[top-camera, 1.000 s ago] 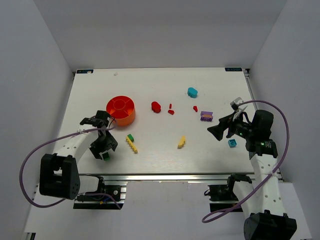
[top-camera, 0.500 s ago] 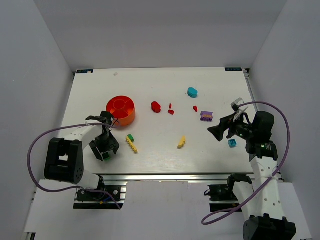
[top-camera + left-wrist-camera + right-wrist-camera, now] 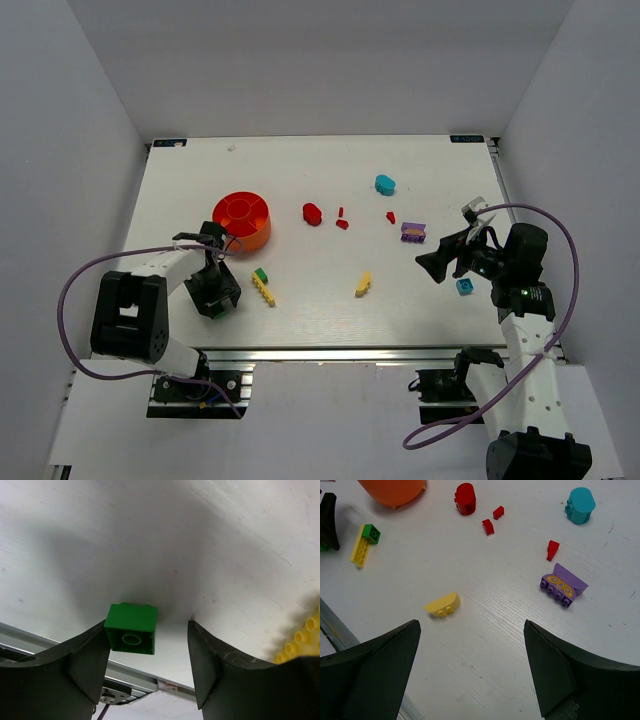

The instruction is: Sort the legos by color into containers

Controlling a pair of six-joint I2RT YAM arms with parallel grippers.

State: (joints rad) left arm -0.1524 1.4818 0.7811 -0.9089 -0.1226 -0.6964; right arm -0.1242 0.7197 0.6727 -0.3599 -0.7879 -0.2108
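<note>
Left wrist view: my left gripper [image 3: 148,645] has its jaws apart around the green brick [image 3: 131,629] on the table [image 3: 225,540], not pinching yet. In the last second that arm tucked in over it, near the orange bowl [image 3: 241,220]. My right gripper [image 3: 471,630] hangs wide open, unmoved.

- The white left arm [image 3: 160,268] is folded in close to its base, and its black two-finger left hand [image 3: 213,296] points steeply down.
- The left hand's fingers [image 3: 82,662] stand apart, not pressed together.
- The white right arm [image 3: 530,340] rises from its base, with the wrist held high.
- The black right hand [image 3: 432,265] aims left and downward, its fingers [image 3: 375,672] spread wide.
</note>
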